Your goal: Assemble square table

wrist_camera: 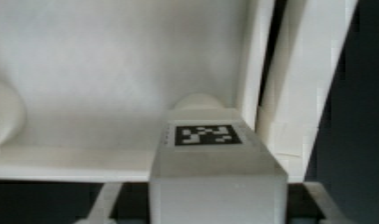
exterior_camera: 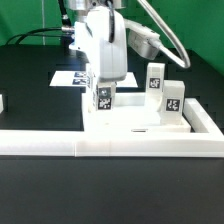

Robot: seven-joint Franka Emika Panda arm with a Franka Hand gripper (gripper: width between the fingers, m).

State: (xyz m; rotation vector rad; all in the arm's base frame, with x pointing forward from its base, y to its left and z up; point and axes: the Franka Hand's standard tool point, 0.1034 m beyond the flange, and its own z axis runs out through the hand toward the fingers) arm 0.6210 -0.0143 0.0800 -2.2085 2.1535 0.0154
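Note:
The square table's white panel (exterior_camera: 135, 118) lies flat against the rail. My gripper (exterior_camera: 103, 88) is shut on a short white tagged leg (exterior_camera: 103, 98) and holds it upright over the panel's corner on the exterior view's left. Whether the leg touches the panel is hidden. Two more legs (exterior_camera: 155, 80) (exterior_camera: 174, 101) stand upright on the panel toward the exterior view's right. In the wrist view the held leg (wrist_camera: 211, 150) fills the middle, with its tag facing the camera. The gripper (wrist_camera: 212, 205) clamps it from both sides above the panel (wrist_camera: 115, 70).
A low white L-shaped rail (exterior_camera: 110, 146) runs along the front and up the exterior view's right side (exterior_camera: 205, 122). In the wrist view a white strip (wrist_camera: 314, 80) beside the panel seems to be that rail. The marker board (exterior_camera: 68, 78) lies behind the arm.

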